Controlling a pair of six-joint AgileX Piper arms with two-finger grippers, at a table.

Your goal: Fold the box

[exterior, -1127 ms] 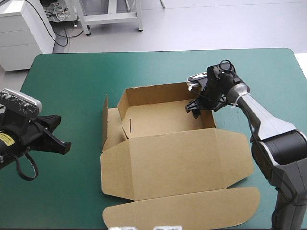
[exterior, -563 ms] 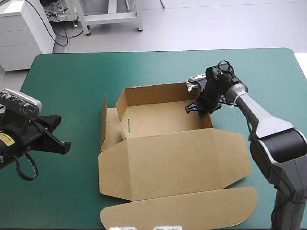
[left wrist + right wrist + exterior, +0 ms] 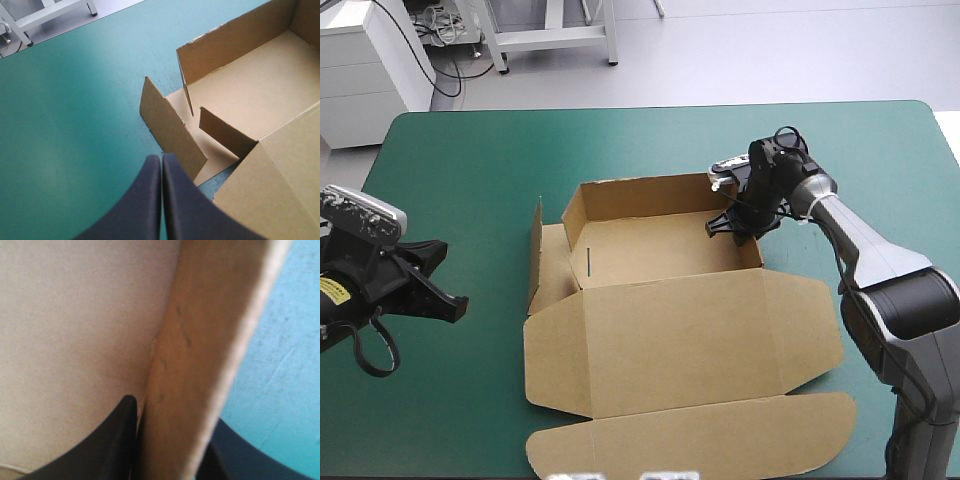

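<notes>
Left gripper (image 3: 161, 167): closed to a single point, holds nothing, hangs above bare teal-green cover (image 3: 65, 125). Just ahead of its tips and slightly right: upright end flap (image 3: 170, 127) of the brown box (image 3: 660, 250), not touching the fingers. Beyond that flap: open tray with far and right walls raised. On the robot's side of the tray: lid (image 3: 690, 340) lying flat on the cover, tuck flap along its near edge. Right gripper (image 3: 735, 225): reaches down into the tray's far right corner and clamps the right wall (image 3: 200, 350), one black finger (image 3: 112, 440) inside the tray, the other outside over the cover. Looks pressed tight on the board, though the close view leaves that contact hard to confirm.
</notes>
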